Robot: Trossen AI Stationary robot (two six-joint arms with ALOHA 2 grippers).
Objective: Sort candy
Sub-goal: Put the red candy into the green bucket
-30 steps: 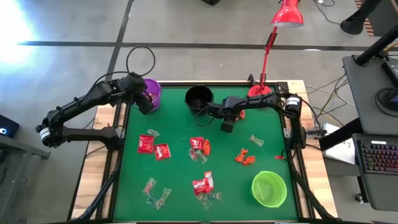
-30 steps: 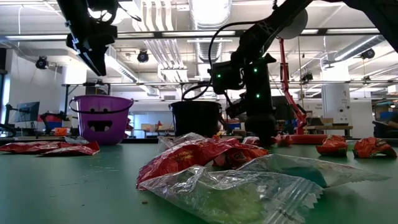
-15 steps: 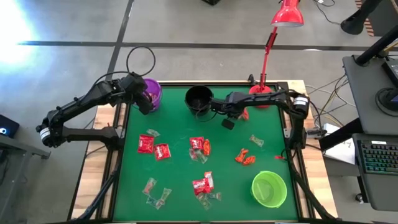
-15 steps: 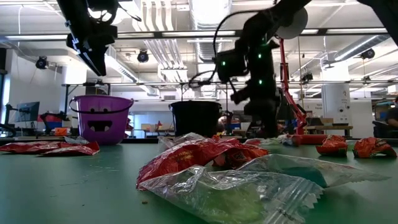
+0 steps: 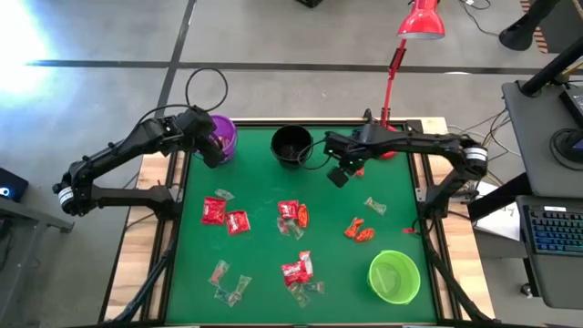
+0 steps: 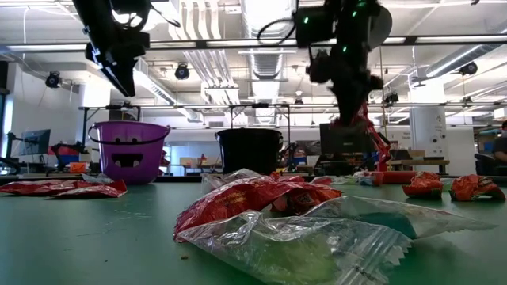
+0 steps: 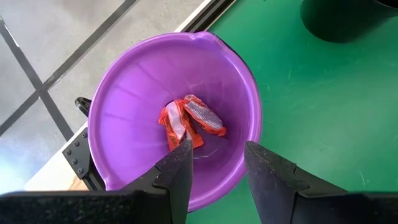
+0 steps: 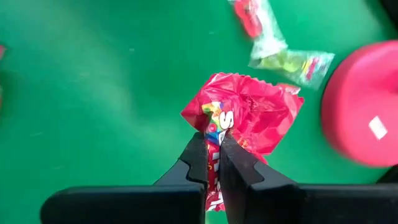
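right hand (image 8: 211,155) — pinching crinkled red candy (image 8: 245,115) | green felt table (image 8: 93,93)

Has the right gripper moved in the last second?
Yes. In the high view the right gripper has drawn slightly away from the round black bowl, toward the red lamp base; in the low view it has risen, shut on a red candy wrapper.

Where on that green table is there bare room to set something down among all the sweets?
Bare green mat lies between the purple bowl and black bowl, above the red packets. Another free patch sits between the lamp base and green bowl, along the right edge. The middle and lower left are crowded with candy.
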